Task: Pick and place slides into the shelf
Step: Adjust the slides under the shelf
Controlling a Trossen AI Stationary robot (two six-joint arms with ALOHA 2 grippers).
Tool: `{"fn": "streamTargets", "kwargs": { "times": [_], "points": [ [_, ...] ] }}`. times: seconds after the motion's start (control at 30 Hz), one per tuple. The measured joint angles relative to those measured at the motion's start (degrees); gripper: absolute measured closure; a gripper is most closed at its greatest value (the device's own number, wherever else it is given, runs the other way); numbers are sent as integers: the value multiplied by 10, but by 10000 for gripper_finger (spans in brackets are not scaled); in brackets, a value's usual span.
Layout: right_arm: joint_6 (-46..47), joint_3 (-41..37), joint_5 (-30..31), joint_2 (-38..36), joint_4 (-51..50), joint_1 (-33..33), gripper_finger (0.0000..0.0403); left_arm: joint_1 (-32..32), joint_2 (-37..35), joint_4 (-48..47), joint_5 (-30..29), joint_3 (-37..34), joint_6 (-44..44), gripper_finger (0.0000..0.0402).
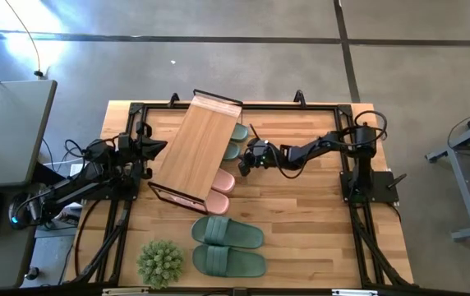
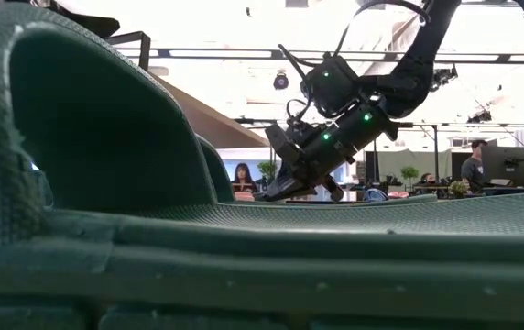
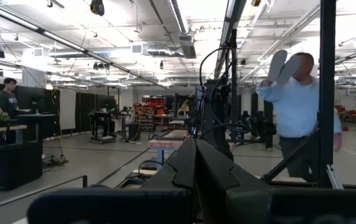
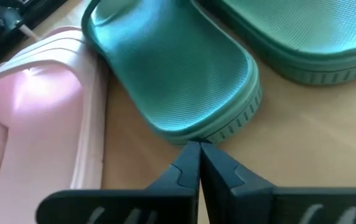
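Green slides (image 1: 228, 247) lie nearest the camera, a pair side by side on the desk (image 1: 301, 222), well apart from the right pincer (image 1: 243, 162). That pincer is closed, empty, its tips just at the heel of another green slide (image 4: 178, 68), with a pink slide (image 4: 28, 124) just beside. Both are tucked partly under the shelf (image 1: 198, 148), which is set just beyond the pincer. At the desk edge the left pincer (image 1: 154, 149) is closed, empty, beside the shelf
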Motion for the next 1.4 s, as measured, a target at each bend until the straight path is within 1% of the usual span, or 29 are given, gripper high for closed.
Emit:
{"fn": "streamTargets", "kwargs": {
  "times": [0.2, 0.37, 0.47, 0.63, 0.73, 0.8, 0.9, 1.03, 1.1, 1.23, 1.33, 1.4],
  "points": [
    [6, 0, 2, 0, -11, -1, 403, 0, 0, 0, 0, 0, 0, 401],
    [4, 0, -15, -11, -18, 0, 403, 0, 0, 0, 0, 0, 0, 401],
    [-13, 0, -19, -40, -33, 12, 403, 0, 0, 0, 0, 0, 0, 401],
    [-35, 0, -43, -109, -128, 39, 403, 0, 0, 0, 0, 0, 0, 401],
    [-37, 0, -59, -139, -178, 68, 403, 0, 0, 0, 0, 0, 1, 401],
    [-33, 0, -59, -149, -189, 95, 403, 0, 0, 0, 0, 0, 1, 401],
    [-13, 0, -36, -148, -196, 139, 403, 0, 0, 0, 0, 0, 1, 401],
    [28, 0, 47, -130, -200, 194, 403, 0, 0, 0, 1, 0, 2, 401],
    [45, 0, 81, -125, -186, 212, 403, 0, 0, 0, 1, 0, 2, 401],
    [51, 0, 95, -124, -183, 221, 403, 0, 0, -1, 1, 0, 2, 401],
    [43, 0, 95, -123, -178, 218, 403, 0, 0, -1, 1, 0, 2, 401],
    [38, 0, 92, -110, -160, 214, 403, 0, 0, -1, 1, 0, 2, 401]
  ]
}}
